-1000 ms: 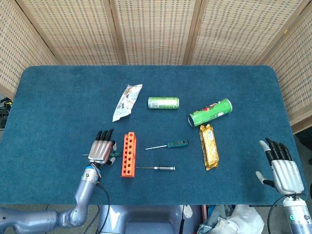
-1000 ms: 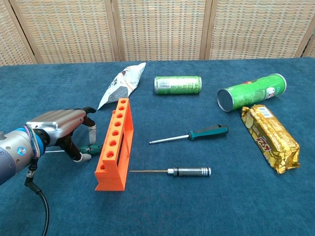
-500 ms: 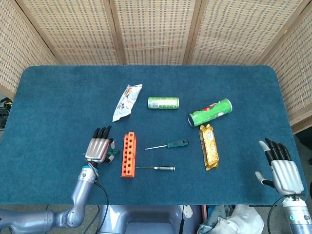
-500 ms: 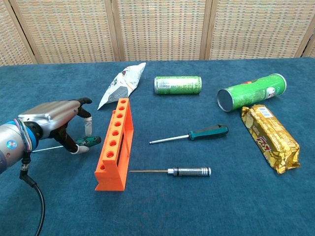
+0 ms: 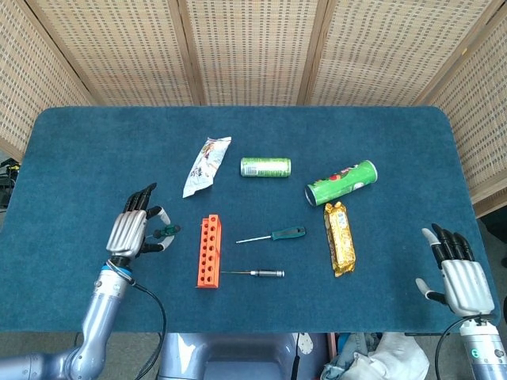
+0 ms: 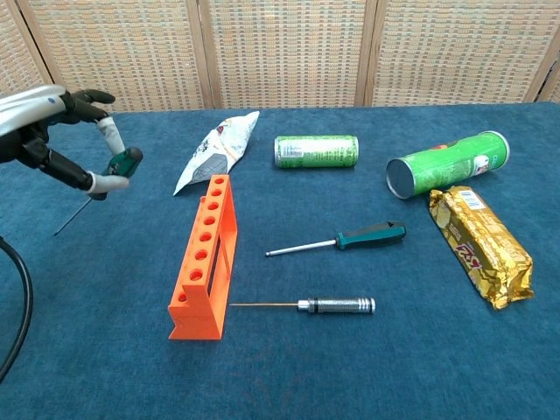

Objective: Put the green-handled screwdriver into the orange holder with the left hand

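My left hand point(image 5: 133, 230) point(image 6: 54, 129) is raised above the table, left of the orange holder point(image 5: 208, 251) point(image 6: 206, 255). It pinches a small green-handled screwdriver point(image 5: 165, 232) point(image 6: 123, 161) by the handle. The thin shaft slants down and to the left in the chest view. The holder stands on the blue cloth with a row of several holes on top. A second green-handled screwdriver point(image 5: 274, 235) point(image 6: 350, 239) lies on the table right of the holder. My right hand point(image 5: 459, 274) is at the table's near right corner, fingers apart and holding nothing.
A silver-handled screwdriver point(image 5: 261, 273) point(image 6: 325, 305) lies just right of the holder's near end. Further back lie a white snack bag point(image 5: 206, 165) point(image 6: 216, 150), a green can point(image 5: 265, 167) point(image 6: 316, 150), a green chip tube point(image 5: 341, 182) point(image 6: 448, 164) and a gold wrapped bar point(image 5: 339, 237) point(image 6: 479, 245).
My left hand has lifted off the table with the small green-handled screwdriver and moved left and up, away from the holder. The right hand has stayed still.
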You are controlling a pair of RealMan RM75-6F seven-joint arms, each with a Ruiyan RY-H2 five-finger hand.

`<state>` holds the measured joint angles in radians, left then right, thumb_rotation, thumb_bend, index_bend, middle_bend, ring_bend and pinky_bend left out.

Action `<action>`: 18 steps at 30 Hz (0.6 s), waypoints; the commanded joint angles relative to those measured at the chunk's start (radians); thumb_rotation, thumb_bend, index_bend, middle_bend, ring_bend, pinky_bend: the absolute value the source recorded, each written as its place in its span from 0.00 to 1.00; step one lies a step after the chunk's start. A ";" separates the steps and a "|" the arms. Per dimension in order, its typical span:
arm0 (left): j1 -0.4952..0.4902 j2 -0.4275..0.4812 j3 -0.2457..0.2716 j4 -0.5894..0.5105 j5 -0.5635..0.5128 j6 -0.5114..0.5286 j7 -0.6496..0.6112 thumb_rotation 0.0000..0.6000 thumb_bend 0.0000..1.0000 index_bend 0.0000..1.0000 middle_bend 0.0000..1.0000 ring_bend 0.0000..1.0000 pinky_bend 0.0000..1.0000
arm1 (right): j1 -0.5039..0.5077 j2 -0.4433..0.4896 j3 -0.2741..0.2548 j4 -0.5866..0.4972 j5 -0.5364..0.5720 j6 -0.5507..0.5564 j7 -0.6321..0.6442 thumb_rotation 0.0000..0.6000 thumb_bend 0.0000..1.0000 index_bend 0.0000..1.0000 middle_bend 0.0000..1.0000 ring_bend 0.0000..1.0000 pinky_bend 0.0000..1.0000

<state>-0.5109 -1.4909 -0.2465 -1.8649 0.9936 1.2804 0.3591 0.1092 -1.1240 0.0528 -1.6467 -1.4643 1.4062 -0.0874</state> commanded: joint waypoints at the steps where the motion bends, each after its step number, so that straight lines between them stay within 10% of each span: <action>1: 0.034 0.051 -0.047 -0.078 0.033 -0.004 -0.147 1.00 0.32 0.62 0.02 0.00 0.00 | 0.001 -0.001 -0.001 -0.001 -0.002 -0.001 -0.004 1.00 0.23 0.00 0.00 0.00 0.00; 18: 0.024 0.033 -0.107 -0.112 0.131 -0.089 -0.507 1.00 0.32 0.62 0.06 0.00 0.00 | 0.001 -0.001 0.000 0.002 0.003 -0.002 0.000 1.00 0.23 0.00 0.00 0.00 0.00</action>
<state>-0.4806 -1.4487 -0.3497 -1.9840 1.1164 1.1932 -0.1440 0.1100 -1.1252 0.0529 -1.6451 -1.4617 1.4044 -0.0871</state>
